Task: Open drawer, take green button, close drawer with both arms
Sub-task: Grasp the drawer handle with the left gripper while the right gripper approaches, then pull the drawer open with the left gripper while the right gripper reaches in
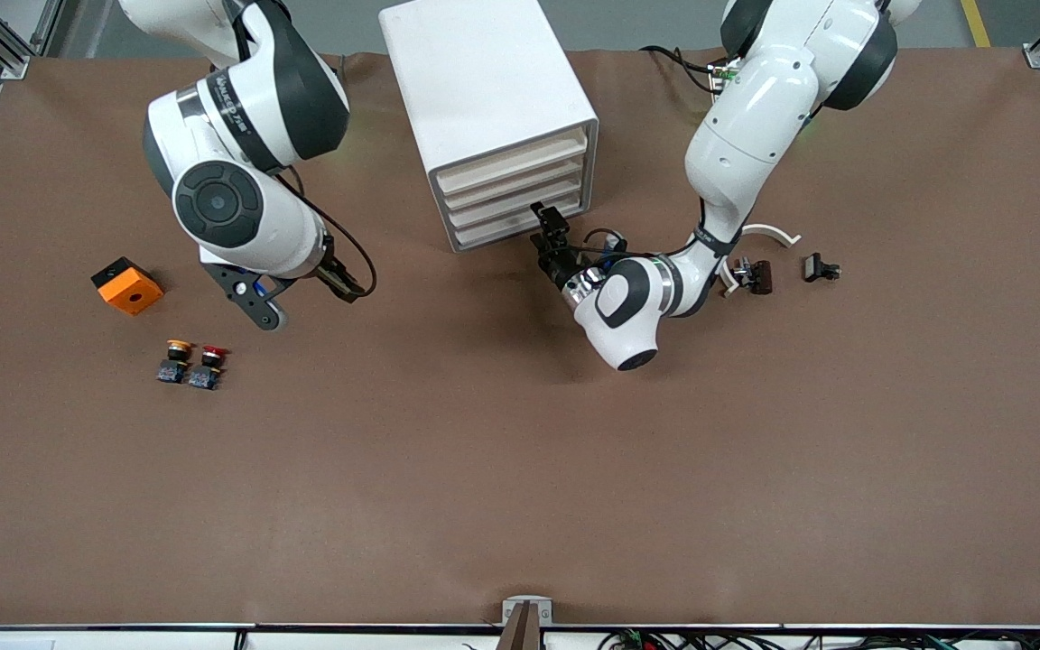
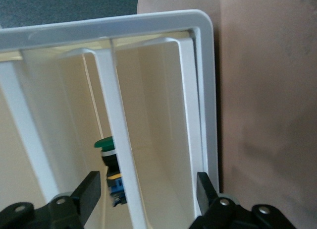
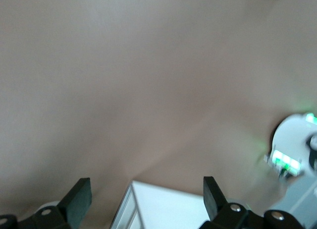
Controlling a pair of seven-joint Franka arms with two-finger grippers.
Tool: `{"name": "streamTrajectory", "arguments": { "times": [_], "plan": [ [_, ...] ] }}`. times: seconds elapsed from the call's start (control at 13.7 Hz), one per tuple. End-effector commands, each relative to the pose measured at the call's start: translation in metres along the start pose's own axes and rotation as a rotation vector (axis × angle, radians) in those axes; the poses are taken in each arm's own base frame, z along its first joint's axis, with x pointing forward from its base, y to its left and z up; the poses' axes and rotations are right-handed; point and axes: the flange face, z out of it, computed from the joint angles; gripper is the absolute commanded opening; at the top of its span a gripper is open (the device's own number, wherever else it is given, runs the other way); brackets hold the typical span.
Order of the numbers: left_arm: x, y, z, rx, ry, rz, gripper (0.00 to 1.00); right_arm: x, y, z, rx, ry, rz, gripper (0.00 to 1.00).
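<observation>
- The drawer unit [image 1: 488,117] was placed on the worktop [image 1: 520,469], between the arms' bases.
- The button [image 2: 110,162] was seen inside a drawer.
- Two more buttons [image 1: 191,363] were set toward the right arm's end.

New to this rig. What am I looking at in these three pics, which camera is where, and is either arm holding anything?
Two white robot arms work at a brown table. The wide picture comes from a high camera facing them; the other two come from cameras on each arm's wrist.

The left gripper is at the front of the white drawer cabinet, by its lower drawers. Its wrist view looks into the drawers, with the fingers apart on either side of a white divider, gripping nothing. The green-capped button sits inside.

The right gripper hangs open over bare table, holding nothing; that arm is moving.

On the table: an orange block toward the right arm's end, a yellow-capped button and a red-capped button nearer the camera, and small black parts toward the left arm's end.
</observation>
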Motion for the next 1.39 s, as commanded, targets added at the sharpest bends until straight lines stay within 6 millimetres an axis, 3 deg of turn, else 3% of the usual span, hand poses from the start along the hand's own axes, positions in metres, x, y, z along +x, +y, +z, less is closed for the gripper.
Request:
{"name": "streamTrajectory", "arguments": {
  "times": [0.0,0.15,0.44,0.59,0.81,1.03,1.1,1.32],
  "plan": [
    [-0.007,-0.003,0.001,0.023,-0.007,-0.016,0.79,-0.014,-0.012,0.002,0.008,-0.175,0.18,1.0],
    [-0.008,-0.004,0.003,0.025,-0.003,-0.051,0.79,-0.032,-0.016,0.001,0.013,-0.19,0.169,1.0],
    [-0.012,-0.006,0.017,0.03,0.018,-0.048,0.61,-0.089,-0.031,0.004,0.011,-0.201,0.103,1.0],
    [-0.013,-0.006,0.019,0.03,0.022,-0.067,0.6,-0.1,-0.039,0.012,0.001,-0.28,0.106,1.0],
    [-0.018,-0.012,0.026,0.033,0.03,-0.07,0.47,-0.114,-0.054,0.01,0.014,-0.433,0.107,1.0],
    [-0.022,-0.017,0.025,0.039,0.018,-0.073,0.12,-0.141,-0.071,0.017,0.0,-0.436,0.101,1.0],
    [-0.024,-0.017,0.024,0.037,0.017,-0.077,0.0,-0.14,-0.075,0.02,-0.002,-0.436,0.101,1.0],
    [-0.021,-0.013,0.017,0.039,0.002,-0.081,0.0,-0.137,-0.081,0.019,0.028,-0.434,0.112,1.0]
  ]
}}
